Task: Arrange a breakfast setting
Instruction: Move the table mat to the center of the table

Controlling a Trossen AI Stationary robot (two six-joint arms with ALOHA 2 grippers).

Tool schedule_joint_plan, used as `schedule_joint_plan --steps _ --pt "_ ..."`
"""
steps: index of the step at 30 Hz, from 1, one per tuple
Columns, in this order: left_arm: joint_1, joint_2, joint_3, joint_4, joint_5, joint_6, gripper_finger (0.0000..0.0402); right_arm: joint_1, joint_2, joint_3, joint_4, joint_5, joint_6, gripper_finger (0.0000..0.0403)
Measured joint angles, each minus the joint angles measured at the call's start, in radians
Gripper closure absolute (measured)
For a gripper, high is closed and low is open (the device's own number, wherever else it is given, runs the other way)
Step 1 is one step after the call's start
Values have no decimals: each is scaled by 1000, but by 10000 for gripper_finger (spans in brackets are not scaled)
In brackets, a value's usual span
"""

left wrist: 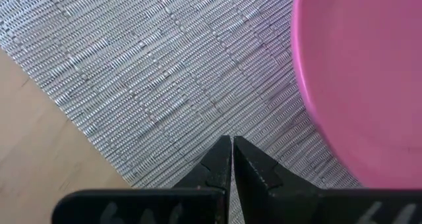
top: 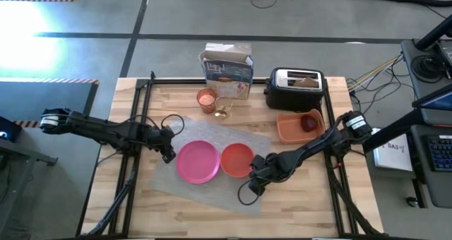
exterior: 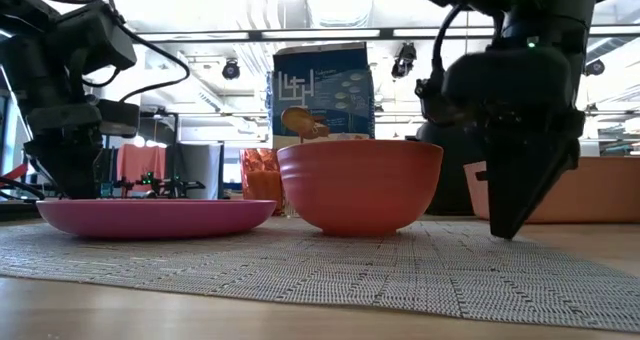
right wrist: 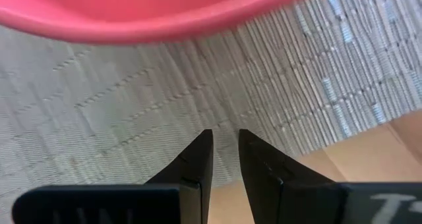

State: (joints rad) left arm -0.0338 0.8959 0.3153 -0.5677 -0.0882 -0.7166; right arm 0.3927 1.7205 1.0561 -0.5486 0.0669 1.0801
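Pink plate [top: 197,162] and orange bowl [top: 236,159] side by side on grey woven placemat [top: 212,138], mid-table. Left hand [top: 168,154] fully closed, empty, just beside plate's outer edge. Right hand [top: 253,187] nearly closed, narrow gap, gripping nothing, low over placemat just beside bowl.

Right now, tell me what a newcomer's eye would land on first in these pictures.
The pink plate and the orange bowl stand out first, sitting side by side on the grey placemat mid-table. The left gripper, shut, sits at the plate's left edge, and the right gripper hangs empty over the mat, just right of the bowl. Behind them stand the cereal box and the toaster.
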Motion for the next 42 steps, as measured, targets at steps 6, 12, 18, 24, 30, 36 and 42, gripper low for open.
schedule_joint_plan --steps 6,12,18,24,30,36,42 --pt "0 0 0 0 0 0 402 0 19 -18 9 -7 -3 340" --pt "0 18 -3 0 14 -3 402 0 24 -24 -3 -6 -22 340" --pt "0 87 -1 41 48 -7 402 -8 23 -25 -43 9 -59 340" --pt "-1 143 0 128 78 -7 402 -28 23 -26 -104 28 -88 340" --pt "-3 154 -2 183 132 -18 402 -57 24 -27 -130 34 -130 340" --pt "-22 155 -3 182 193 -39 402 -77 23 -27 -148 49 -163 340" --pt "-40 154 -3 179 215 -59 402 -95 22 -27 -199 57 -184 340"
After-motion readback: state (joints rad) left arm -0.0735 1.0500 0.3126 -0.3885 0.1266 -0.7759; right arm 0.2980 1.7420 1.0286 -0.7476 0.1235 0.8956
